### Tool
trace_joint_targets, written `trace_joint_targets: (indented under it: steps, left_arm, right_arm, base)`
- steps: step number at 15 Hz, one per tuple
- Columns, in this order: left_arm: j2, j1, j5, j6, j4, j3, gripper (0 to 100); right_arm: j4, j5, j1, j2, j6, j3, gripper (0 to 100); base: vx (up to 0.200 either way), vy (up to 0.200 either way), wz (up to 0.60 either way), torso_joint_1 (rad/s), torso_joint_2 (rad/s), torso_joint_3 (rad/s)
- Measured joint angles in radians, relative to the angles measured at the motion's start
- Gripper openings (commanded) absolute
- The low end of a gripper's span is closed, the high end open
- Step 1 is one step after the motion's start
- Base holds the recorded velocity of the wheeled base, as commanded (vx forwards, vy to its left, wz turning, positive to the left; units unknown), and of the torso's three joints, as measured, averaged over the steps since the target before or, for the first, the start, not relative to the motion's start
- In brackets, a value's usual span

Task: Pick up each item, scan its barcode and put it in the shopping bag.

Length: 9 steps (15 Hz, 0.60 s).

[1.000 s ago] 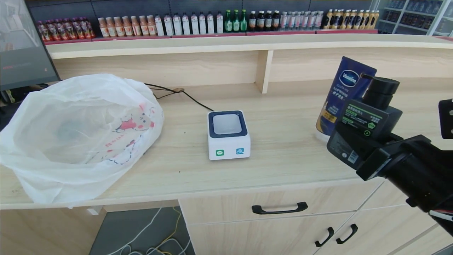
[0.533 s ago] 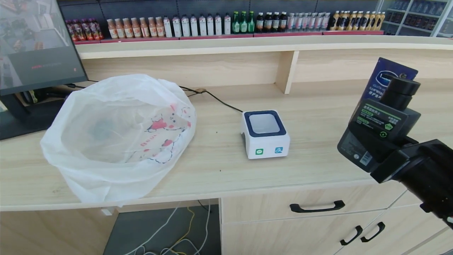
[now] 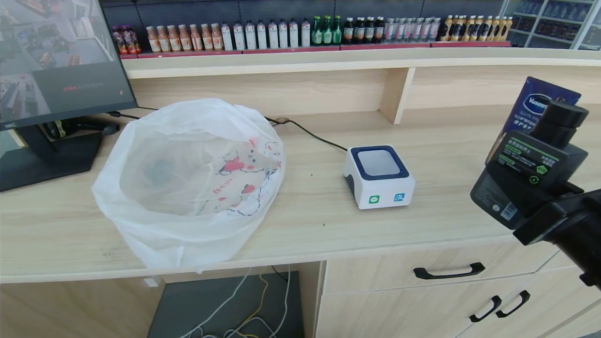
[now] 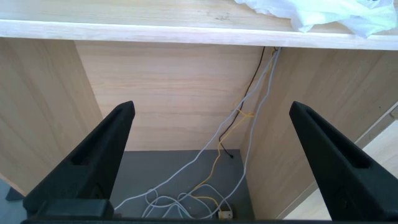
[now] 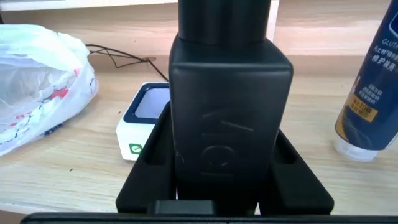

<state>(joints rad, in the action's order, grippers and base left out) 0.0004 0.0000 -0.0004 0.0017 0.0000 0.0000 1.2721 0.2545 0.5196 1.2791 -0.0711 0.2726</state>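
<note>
right hand tilted, gripping black bottle, left hand open below counter

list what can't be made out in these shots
Head view: a dark round shape inside the shopping bag is blurred by the plastic, unidentifiable.
Head view: the blue tube's lower half is hidden behind the black bottle.
Right wrist view: the black bottle covers part of the scanner; the blue tube is cut off by the picture's edge.
Left wrist view: the shopping bag is cut off by the edge, beyond the open left pincer.
</note>
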Motion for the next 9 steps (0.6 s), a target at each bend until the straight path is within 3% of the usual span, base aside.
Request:
trace_joint_targets:
  steps: [9]
  left_arm:
    - [0.000,0.000,0.000,0.000,0.000,0.000,100]
  right_arm:
    - [-0.001,-0.011,0.003,0.071,-0.244,0.160,0]
  base:
    - [0.000,0.000,0.00,0.000,0.00,0.000]
